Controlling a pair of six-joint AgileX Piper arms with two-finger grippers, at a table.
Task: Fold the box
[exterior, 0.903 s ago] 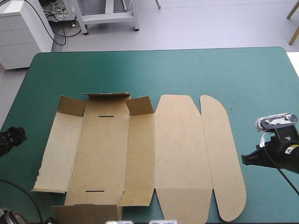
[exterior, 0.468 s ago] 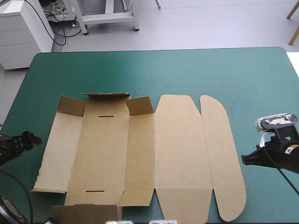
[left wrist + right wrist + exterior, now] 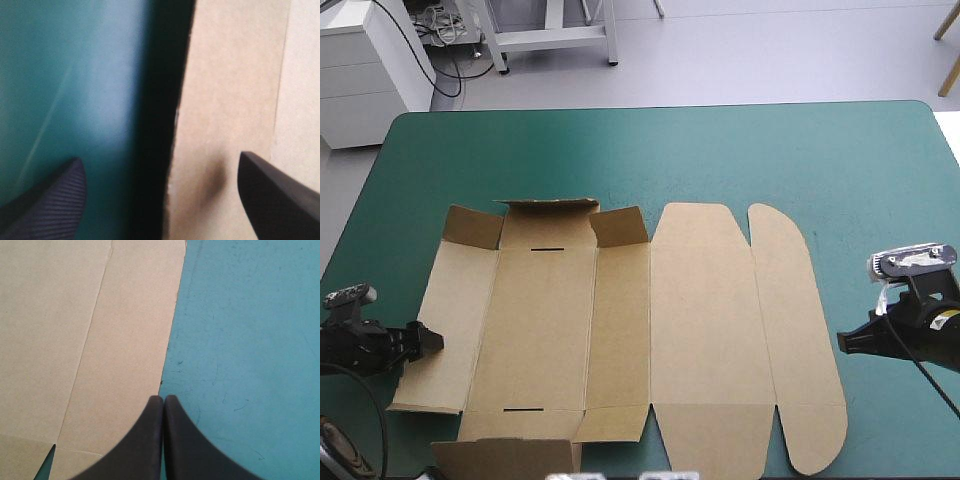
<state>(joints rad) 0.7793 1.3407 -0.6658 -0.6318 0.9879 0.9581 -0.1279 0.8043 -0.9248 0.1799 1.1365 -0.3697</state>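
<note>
The brown box (image 3: pixel 700 320) lies unfolded across the table's middle. Its left side panel and its far end flaps are tilted up a little. My left gripper (image 3: pixel 428 340) is at the outer edge of that left panel, low over the table. In the left wrist view it (image 3: pixel 159 157) stands open, and the edge of the box (image 3: pixel 225 100) runs between its fingers with a dark shadow beside it. My right gripper (image 3: pixel 842 343) rests just off the box's rounded right flap. In the right wrist view it (image 3: pixel 163 399) is shut, its tip at the edge of the box (image 3: pixel 75 315).
The teal-green cover (image 3: pixel 720 150) stretches from the box to the table's far edge, and a strip of it (image 3: pixel 890 200) lies to the right of the box. The box's near end flap (image 3: pixel 505 458) stands up at the table's front edge.
My left gripper has moved right from the table's left edge to the box's left panel. The right gripper and the box have stayed still.
</note>
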